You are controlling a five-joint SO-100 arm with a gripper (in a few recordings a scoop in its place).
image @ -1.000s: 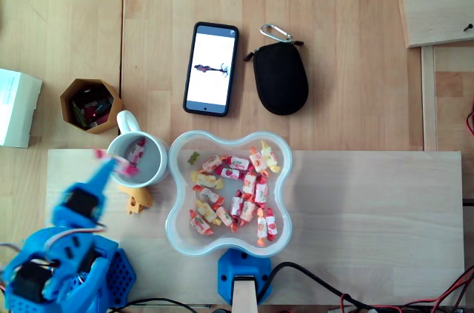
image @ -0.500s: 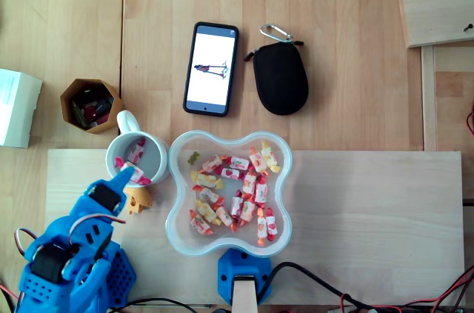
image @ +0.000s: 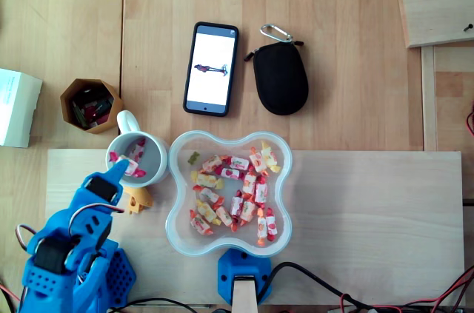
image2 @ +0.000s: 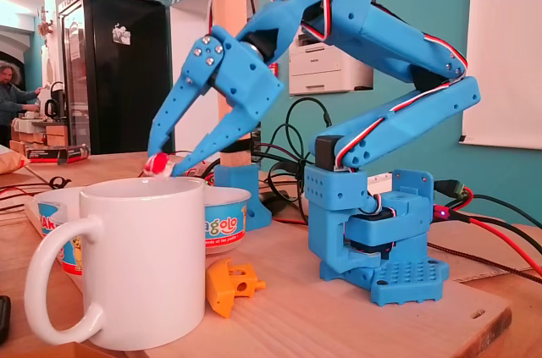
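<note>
Blue tool (image2: 163, 166) pinches one candy (image2: 155, 162) above the single white mug (image2: 144, 265), jaws closed on it. One bowl (image: 172, 180) stands just beside the mug.

Wooden table (image: 348, 46), phone (image: 211, 69), black pouch (image: 280, 78), board (image: 370, 209); mug (image: 154, 152), candy bowl (image: 180, 198) on board

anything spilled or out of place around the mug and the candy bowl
No spill: the candies lie inside the bowl and the mug. The one stray is a small orange plastic part, loose on the board beside the mug. The pincer pinches a candy over the mug.
</note>
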